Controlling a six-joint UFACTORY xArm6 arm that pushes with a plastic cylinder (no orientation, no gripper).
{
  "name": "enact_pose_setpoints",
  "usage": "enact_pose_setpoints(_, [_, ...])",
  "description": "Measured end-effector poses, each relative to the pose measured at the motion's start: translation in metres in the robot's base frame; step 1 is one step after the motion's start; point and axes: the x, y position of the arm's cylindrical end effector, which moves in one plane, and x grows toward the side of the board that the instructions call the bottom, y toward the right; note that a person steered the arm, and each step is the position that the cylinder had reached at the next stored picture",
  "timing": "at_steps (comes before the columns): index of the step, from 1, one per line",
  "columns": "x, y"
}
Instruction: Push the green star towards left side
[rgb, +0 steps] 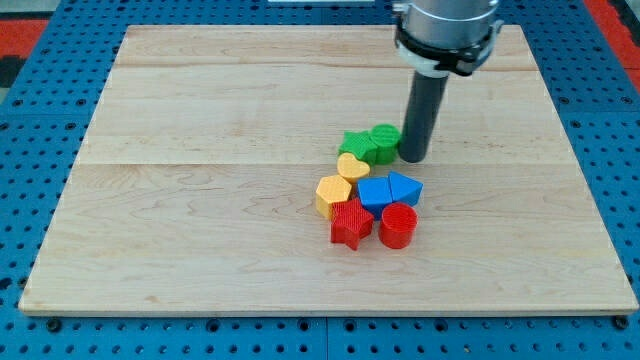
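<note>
The green star (356, 143) lies near the board's middle, touching a second green block (384, 142) on its right. My tip (414, 158) stands just right of that second green block, touching or nearly touching it, so it is between my tip and the star. Below the star lies a yellow heart (352, 166).
A cluster sits below the green blocks: a yellow hexagon (333, 193), a blue block (376, 192), a blue block (405, 186), a red star (351, 226) and a red cylinder (398, 226). The wooden board (200, 150) rests on a blue pegboard.
</note>
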Motion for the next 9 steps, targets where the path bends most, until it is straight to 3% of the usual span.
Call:
enact_pose_setpoints(2, [-0.002,-0.052])
enact_pose_setpoints(4, [-0.002,-0.157])
enact_pose_setpoints(5, [-0.018,-0.179])
enact_pose_setpoints(6, [0.003,-0.22])
enact_pose_setpoints(9, [-0.039,-0.103])
